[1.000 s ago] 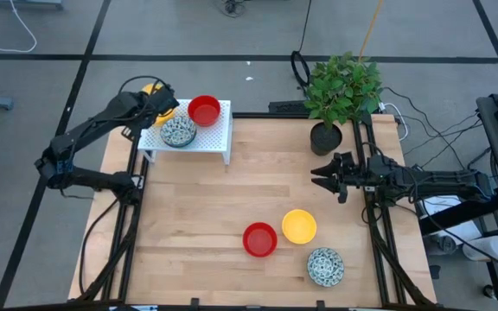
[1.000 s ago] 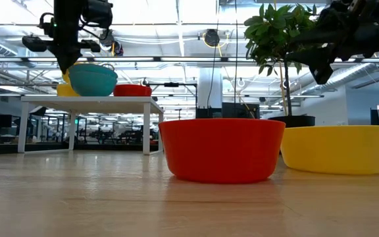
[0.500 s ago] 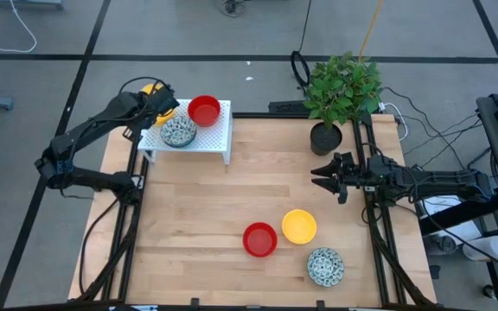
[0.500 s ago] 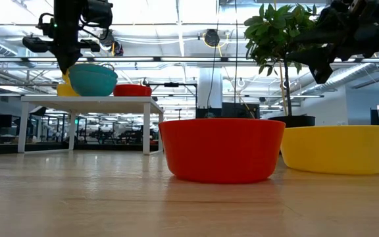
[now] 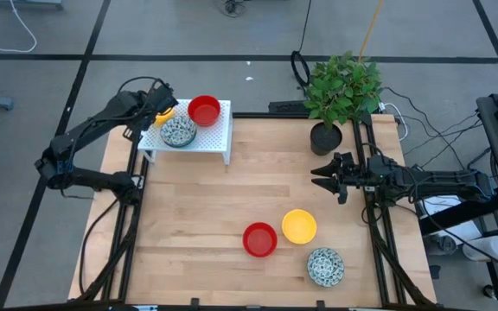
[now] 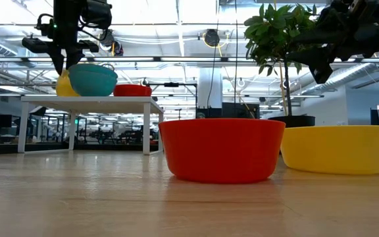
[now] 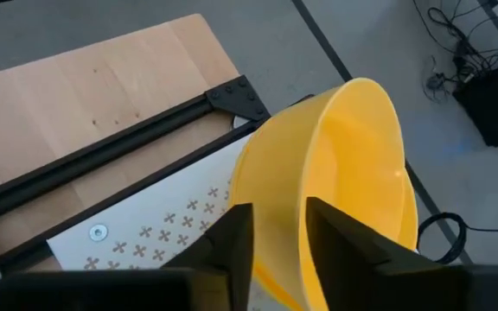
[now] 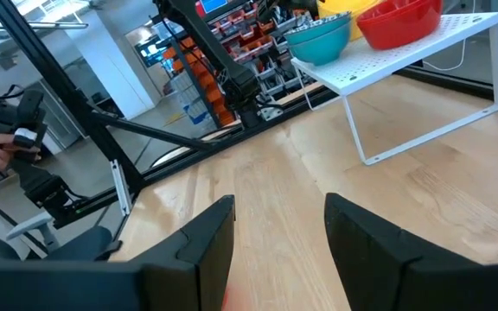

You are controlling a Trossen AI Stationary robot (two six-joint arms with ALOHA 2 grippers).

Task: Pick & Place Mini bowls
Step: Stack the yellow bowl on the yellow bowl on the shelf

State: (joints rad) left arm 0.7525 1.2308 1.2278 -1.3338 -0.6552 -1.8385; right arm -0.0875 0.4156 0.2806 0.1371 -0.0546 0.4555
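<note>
My left gripper (image 5: 161,108) (image 7: 277,209) is at the far left corner of the white perforated shelf (image 5: 207,138), opening around a yellow mini bowl (image 5: 165,111) (image 6: 63,84) (image 7: 335,164). On the shelf stand a red bowl (image 5: 204,110) and a speckled bowl (image 5: 178,131), which looks teal from the side (image 6: 93,79). A red bowl (image 5: 259,239), a yellow bowl (image 5: 299,225) and a speckled bowl (image 5: 325,266) rest on the table. My right gripper (image 5: 318,177) (image 8: 275,212) hovers open above the table's right side, by the plant pot. My left gripper is letting go of the yellow bowl's wall at the rim (image 7: 275,186), with one finger (image 7: 327,233) inside the bowl and the other finger (image 7: 232,242) outside. The bowl is tipped on edge over the shelf's far left corner. I cannot tell whether its lower edge still touches the shelf.
A green plant in a black pot (image 5: 327,136) stands at the table's far right. The wooden table (image 5: 197,207) shows bare wood between the shelf and the three near bowls. Dark frame rails run along both table sides.
My left gripper has started to let go of the yellow bowl. In the low view the bowl already stood tilted behind the speckled one; now it still stands tilted. The right arm has kept still.
</note>
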